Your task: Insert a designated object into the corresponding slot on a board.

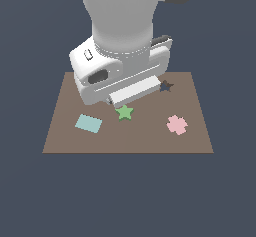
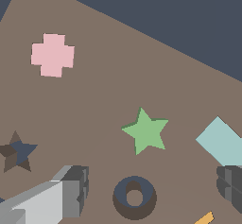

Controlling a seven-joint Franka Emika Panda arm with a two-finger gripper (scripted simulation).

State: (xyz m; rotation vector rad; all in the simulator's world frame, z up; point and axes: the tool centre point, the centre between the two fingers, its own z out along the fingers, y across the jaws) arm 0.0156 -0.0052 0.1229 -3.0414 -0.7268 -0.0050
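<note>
Wrist view | gripper [image 2: 149, 187] wide open, empty, straddling for a grab | green star [image 2: 146, 132] lies loose at 12 o'clock | star slot [image 2: 18, 153] off at 9 o'clock

**Arm Exterior: Visual Condition**

The arm [image 1: 120, 11] presents a smooth, matte, pale grey-white shell, its lower segment a broad cylinder tapering to a ringed collar. A dark grey block sits at its upper edge on the exterior view's right. Below the collar, the hand housing [image 1: 117, 73] is a rounded white box with a dark oval recess on one face, a small dark-outlined square marking above it, and a thin dark seam along its length. The fingers [image 2: 71, 192] are light grey bars ending in dark grey, ribbed pads. No cables or screws are discernible.
</note>
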